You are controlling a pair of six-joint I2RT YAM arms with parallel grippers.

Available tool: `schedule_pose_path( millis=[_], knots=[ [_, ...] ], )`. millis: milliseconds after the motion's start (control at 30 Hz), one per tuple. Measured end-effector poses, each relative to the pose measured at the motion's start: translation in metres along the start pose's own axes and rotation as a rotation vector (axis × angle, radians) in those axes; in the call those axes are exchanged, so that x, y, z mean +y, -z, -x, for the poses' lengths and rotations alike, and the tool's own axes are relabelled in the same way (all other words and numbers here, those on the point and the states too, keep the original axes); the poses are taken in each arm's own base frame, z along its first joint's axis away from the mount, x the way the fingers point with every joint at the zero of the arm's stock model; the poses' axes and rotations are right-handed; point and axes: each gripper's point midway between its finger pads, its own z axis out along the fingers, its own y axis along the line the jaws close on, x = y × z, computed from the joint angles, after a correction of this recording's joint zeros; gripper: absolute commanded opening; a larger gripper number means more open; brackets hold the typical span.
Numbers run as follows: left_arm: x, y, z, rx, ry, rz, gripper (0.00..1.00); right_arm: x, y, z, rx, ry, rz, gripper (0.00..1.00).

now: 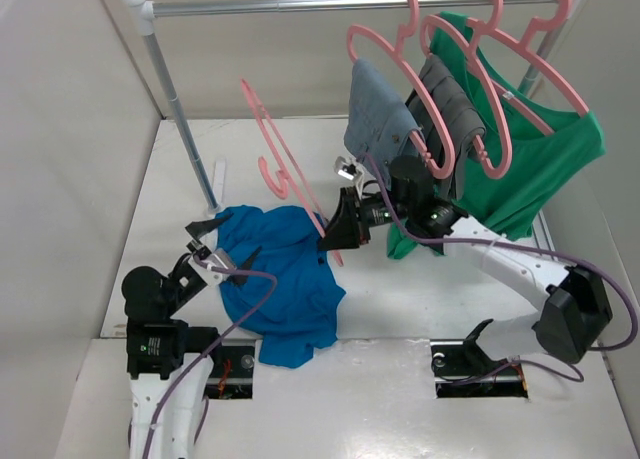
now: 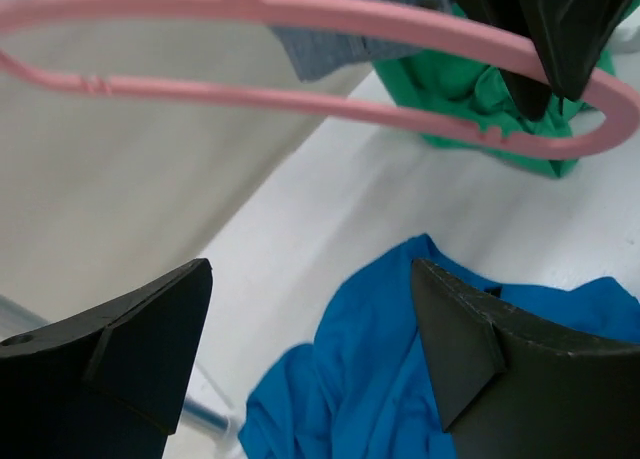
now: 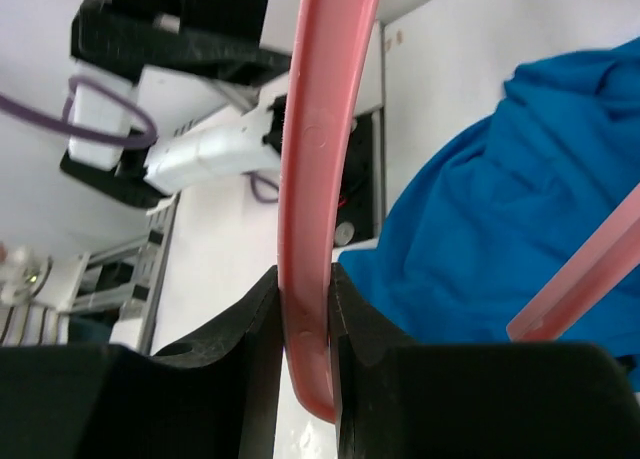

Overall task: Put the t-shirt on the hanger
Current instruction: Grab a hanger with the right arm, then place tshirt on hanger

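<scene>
The bright blue t-shirt lies crumpled on the white table between the arms. It also shows in the left wrist view and the right wrist view. My right gripper is shut on the lower end of the empty pink hanger, holding it tilted above the t-shirt's far edge. The wrist view shows the jaws clamped on the hanger's bar. My left gripper is open and empty over the t-shirt's left edge. Its view shows the hanger ahead and above.
A metal rail on a post crosses the back. Pink hangers on it carry a green shirt, a grey garment and a grey-blue denim garment, close behind my right arm. Walls close in left and right.
</scene>
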Motion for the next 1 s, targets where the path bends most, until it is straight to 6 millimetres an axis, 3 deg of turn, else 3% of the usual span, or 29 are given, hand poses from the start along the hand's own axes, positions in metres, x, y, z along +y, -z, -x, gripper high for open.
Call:
schedule_pose_path(
  millis=[133, 400, 533, 633, 867, 1000],
  knots=[
    [0.001, -0.004, 0.014, -0.051, -0.088, -0.037, 0.77, 0.009, 0.010, -0.021, 0.048, -0.002, 0.012, 0.00],
    [0.043, -0.029, 0.013, -0.004, -0.465, -0.061, 0.84, 0.001, 0.020, -0.061, 0.217, 0.046, -0.109, 0.00],
    [0.059, -0.043, 0.025, -0.007, -0.625, -0.117, 0.85, 0.002, 0.023, -0.083, 0.316, 0.054, -0.135, 0.00],
    [0.053, -0.046, 0.028, -0.018, -0.728, -0.206, 0.85, 0.001, 0.028, -0.092, 0.356, 0.051, -0.154, 0.00],
    [0.023, -0.042, -0.017, 0.027, -0.827, -0.425, 0.85, 0.009, 0.026, -0.083, 0.374, 0.103, -0.169, 0.00],
    [0.021, -0.047, -0.018, 0.005, -0.870, -0.447, 0.87, 0.013, 0.025, -0.086, 0.414, 0.095, -0.191, 0.00]
  ],
)
